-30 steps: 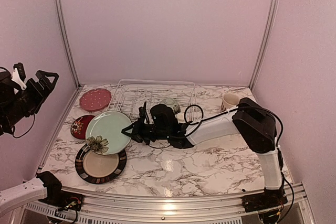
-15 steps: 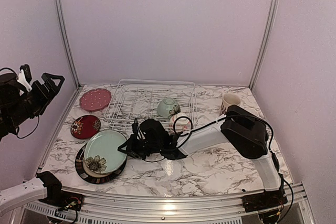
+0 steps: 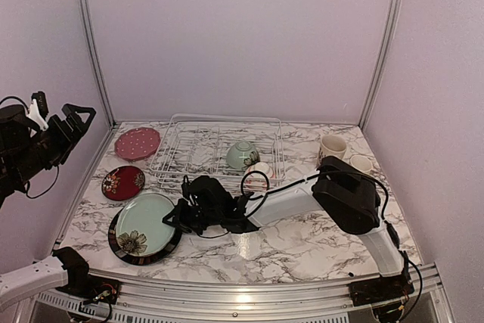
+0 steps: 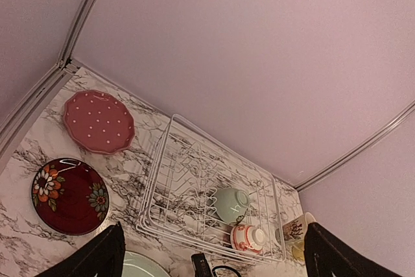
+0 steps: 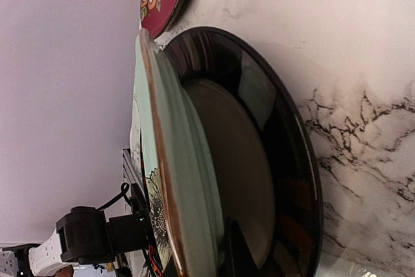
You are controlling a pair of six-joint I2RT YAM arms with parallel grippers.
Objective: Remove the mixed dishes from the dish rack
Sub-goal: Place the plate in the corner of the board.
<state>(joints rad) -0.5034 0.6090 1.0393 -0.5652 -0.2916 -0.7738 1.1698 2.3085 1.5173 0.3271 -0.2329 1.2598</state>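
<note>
While the right gripper was closed on the rim of the green plate, the plate was tilted just ahead of it, over the black-rimmed plate on the desk. The step seemed to be stacking; next it should lower gently and let go. The left gripper stood open, far aside.
</note>
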